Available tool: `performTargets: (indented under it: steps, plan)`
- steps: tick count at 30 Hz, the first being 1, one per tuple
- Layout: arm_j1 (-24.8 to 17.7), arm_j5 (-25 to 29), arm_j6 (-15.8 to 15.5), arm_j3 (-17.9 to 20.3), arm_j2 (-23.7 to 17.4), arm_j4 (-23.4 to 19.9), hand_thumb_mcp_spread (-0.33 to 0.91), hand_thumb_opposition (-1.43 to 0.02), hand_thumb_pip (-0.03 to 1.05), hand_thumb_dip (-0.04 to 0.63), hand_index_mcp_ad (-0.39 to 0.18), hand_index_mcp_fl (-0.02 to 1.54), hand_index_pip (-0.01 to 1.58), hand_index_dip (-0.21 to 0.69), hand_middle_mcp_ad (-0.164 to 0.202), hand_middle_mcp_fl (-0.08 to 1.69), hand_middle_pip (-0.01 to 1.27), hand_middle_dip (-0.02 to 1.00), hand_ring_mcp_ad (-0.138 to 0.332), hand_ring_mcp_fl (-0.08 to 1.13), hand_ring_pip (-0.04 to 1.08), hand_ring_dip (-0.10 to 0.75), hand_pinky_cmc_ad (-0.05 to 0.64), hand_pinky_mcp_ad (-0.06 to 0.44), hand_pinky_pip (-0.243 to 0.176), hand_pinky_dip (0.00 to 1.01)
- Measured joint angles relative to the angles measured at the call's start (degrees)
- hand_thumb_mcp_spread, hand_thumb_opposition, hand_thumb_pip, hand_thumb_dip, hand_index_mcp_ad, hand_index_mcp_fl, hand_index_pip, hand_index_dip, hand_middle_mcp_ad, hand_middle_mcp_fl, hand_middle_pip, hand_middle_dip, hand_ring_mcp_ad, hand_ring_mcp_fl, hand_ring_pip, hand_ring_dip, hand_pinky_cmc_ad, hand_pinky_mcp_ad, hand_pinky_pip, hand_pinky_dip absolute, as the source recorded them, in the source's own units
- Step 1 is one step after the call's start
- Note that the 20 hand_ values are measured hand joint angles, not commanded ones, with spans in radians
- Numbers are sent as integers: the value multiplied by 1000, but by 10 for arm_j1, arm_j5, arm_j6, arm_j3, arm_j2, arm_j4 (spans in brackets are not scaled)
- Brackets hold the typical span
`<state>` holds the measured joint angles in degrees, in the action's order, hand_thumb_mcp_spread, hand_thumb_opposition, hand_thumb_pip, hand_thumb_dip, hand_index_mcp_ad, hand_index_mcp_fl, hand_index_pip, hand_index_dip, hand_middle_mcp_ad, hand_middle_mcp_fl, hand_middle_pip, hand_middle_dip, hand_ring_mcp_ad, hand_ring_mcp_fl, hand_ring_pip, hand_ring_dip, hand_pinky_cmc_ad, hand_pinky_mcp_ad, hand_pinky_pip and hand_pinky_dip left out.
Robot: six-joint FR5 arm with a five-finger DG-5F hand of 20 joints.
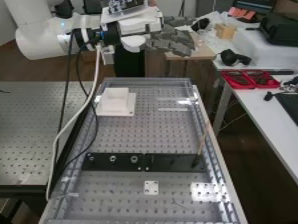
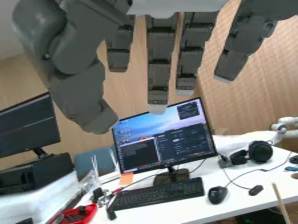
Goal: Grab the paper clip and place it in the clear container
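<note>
The hand (image 1: 169, 41) is at the top of the high view, raised above the bench's far end, its dark fingers stretched out to the right. In the wrist view, the fingers of the hand (image 2: 159, 60) hang straight and spread, the thumb apart from them, with nothing held. A thin, faint thing (image 1: 179, 205) lies on the near part of the perforated bench (image 1: 133, 172) in the high view; whether it is the paper clip I cannot tell. Far from the hand, a bright patch (image 1: 205, 192) near the right rail may be a clear container or just glare.
A white block on a white base (image 1: 116, 102) stands at the bench's far left. Black plates (image 1: 143, 162) cross the middle, a thin stick (image 1: 202, 142) rising at their right end. Cables hang along the left side. The side table (image 1: 263, 112) carries red trays (image 1: 249, 79).
</note>
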<state>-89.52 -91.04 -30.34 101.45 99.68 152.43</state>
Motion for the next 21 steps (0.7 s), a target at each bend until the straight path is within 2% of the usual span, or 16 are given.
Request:
performTargets:
  steps: [7,21]
  plan:
    - [5,3,-25,-3,-10,8,394,-808,733,333,-188,262,101,-188,37,429,278,569,58,145,382,382,365,265,-49,449]
    - [17,21,-42,9,-35,1,394,-808,733,333,-188,257,96,-187,37,429,278,569,58,145,384,382,365,265,-49,449]
